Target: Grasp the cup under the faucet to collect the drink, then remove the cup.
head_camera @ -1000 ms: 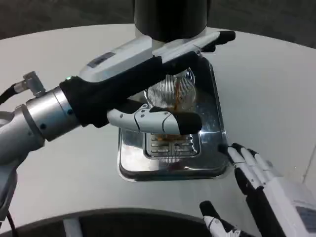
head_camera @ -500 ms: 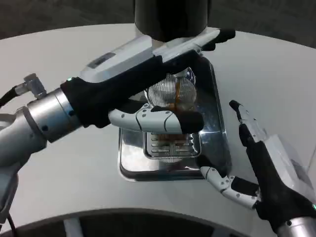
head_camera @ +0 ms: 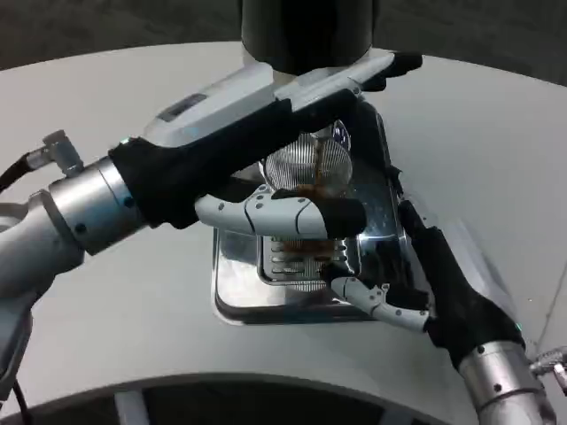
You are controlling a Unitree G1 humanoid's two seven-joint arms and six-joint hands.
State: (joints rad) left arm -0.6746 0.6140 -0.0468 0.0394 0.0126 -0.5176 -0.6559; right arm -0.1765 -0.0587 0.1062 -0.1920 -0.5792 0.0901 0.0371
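The cup (head_camera: 310, 177) stands on the drip tray (head_camera: 232, 282), under the dispenser (head_camera: 306, 31), on the table (head_camera: 478, 133).

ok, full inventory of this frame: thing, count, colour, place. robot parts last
round white table: 1, white, under everything.
shiny metal drip tray: 1, silver, table centre, slotted grate in its middle.
black cylindrical drink dispenser: 1, black, top centre, behind the tray.
clear ribbed plastic cup: 1, transparent with brown drink, over the tray below the dispenser.
left hand: 1, white and black, above the cup; whether the fingers actually touch it I cannot tell.
right hand: 1, white and black, at the tray's right edge, holding nothing.
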